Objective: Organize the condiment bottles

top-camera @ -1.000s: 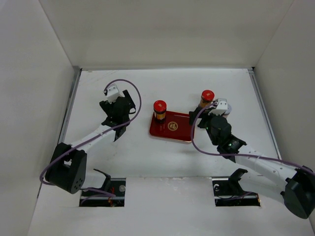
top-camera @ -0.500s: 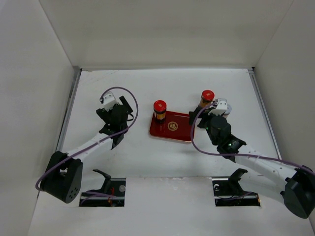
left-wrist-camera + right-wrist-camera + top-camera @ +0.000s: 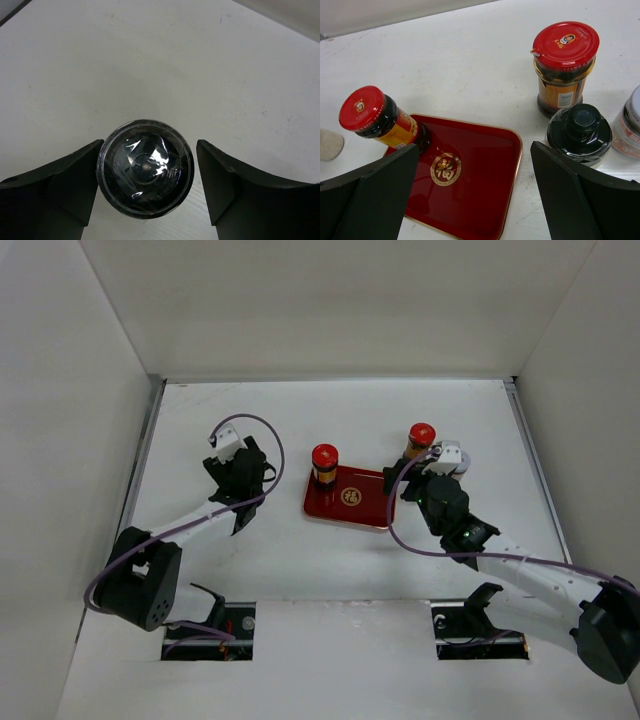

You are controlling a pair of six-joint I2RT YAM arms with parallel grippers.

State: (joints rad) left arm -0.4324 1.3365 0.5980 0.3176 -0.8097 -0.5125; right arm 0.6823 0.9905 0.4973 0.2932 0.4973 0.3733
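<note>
In the left wrist view a dark, glossy round-topped condiment jar stands on the table between my left gripper's fingers. The left finger touches it and a small gap shows at the right finger. My right gripper hangs open over the red tray. One red-capped jar stands on the tray's far left corner. A second red-capped jar, a black-capped jar and part of a silver-grey-capped jar stand on the table right of the tray.
White walls box the table in on three sides. From above, the left gripper is left of the tray, and the right gripper is at its right edge, covering the jars there. A pale object lies left of the tray.
The left wrist has shifted slightly on the left side of the table and its jaws have narrowed around the dark jar. The right arm and the jars by the tray have not moved.
</note>
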